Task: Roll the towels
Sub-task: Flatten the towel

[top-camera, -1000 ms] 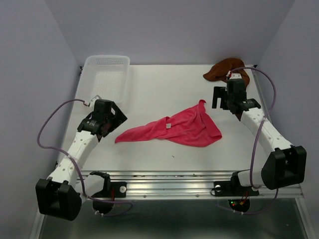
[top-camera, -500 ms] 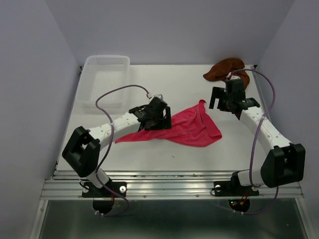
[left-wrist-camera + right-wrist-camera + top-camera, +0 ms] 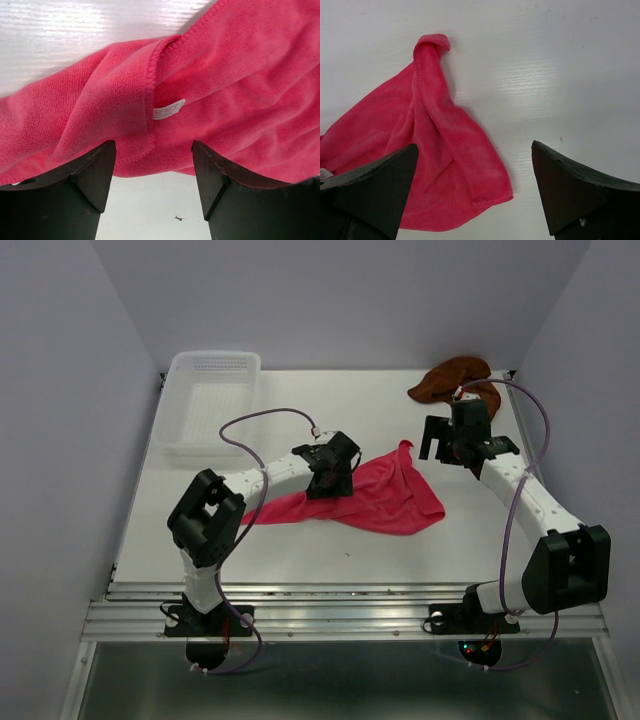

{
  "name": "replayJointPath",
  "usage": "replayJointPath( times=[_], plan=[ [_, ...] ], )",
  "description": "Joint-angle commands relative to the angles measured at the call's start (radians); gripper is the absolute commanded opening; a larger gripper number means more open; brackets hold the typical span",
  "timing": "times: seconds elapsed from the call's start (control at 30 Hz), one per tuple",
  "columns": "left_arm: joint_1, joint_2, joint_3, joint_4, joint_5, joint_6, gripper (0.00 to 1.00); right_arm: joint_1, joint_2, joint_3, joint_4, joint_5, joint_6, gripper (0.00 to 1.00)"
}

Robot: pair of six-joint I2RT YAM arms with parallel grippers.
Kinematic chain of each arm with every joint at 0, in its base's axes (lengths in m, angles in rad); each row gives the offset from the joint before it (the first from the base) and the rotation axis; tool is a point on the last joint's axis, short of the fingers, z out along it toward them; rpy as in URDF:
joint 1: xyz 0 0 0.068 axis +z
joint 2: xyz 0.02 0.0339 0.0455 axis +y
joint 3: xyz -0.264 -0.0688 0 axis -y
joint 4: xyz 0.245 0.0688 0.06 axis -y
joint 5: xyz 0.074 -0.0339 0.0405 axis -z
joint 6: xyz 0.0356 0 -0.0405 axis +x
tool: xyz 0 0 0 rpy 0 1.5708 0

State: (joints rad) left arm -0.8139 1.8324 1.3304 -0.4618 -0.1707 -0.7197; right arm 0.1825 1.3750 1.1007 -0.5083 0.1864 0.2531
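Observation:
The pink-red towel (image 3: 385, 496) lies crumpled and spread on the white table, with a white label (image 3: 168, 109) showing. My left gripper (image 3: 330, 480) hovers open right over the towel's folded middle; its jaws straddle the near hem (image 3: 152, 155). The rust brown towel (image 3: 450, 377) lies bunched at the far right corner. My right gripper (image 3: 440, 445) is open and empty, just right of the pink-red towel's far tip (image 3: 432, 42) and near the brown towel.
A translucent white plastic basket (image 3: 212, 400) stands at the far left corner. The table's metal rail (image 3: 330, 605) runs along the near edge. Grey walls close in the left, back and right.
My left arm has swung from the left side of the table rightward onto the pink-red towel's middle. The right arm has barely moved. The towels lie as before.

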Motion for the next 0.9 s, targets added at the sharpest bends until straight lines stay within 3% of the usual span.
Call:
replayJointPath(
  times=[0.0, 0.53, 0.63, 0.87],
  plan=[
    [-0.001, 0.019, 0.039, -0.064, -0.032, -0.018, 0.7, -0.008, 0.012, 0.008, 0.013, 0.03, -0.014, 1.0],
    [-0.004, 0.085, 0.047, -0.098, -0.052, -0.001, 0.62, -0.008, 0.032, 0.004, 0.013, 0.054, -0.02, 1.0],
    [-0.004, 0.096, 0.056, -0.113, -0.064, 0.008, 0.49, -0.008, 0.032, 0.004, 0.013, 0.058, -0.021, 1.0],
    [-0.002, 0.093, 0.059, -0.113, -0.064, 0.035, 0.48, -0.008, 0.022, 0.004, 0.013, 0.064, -0.023, 1.0]
  ],
)
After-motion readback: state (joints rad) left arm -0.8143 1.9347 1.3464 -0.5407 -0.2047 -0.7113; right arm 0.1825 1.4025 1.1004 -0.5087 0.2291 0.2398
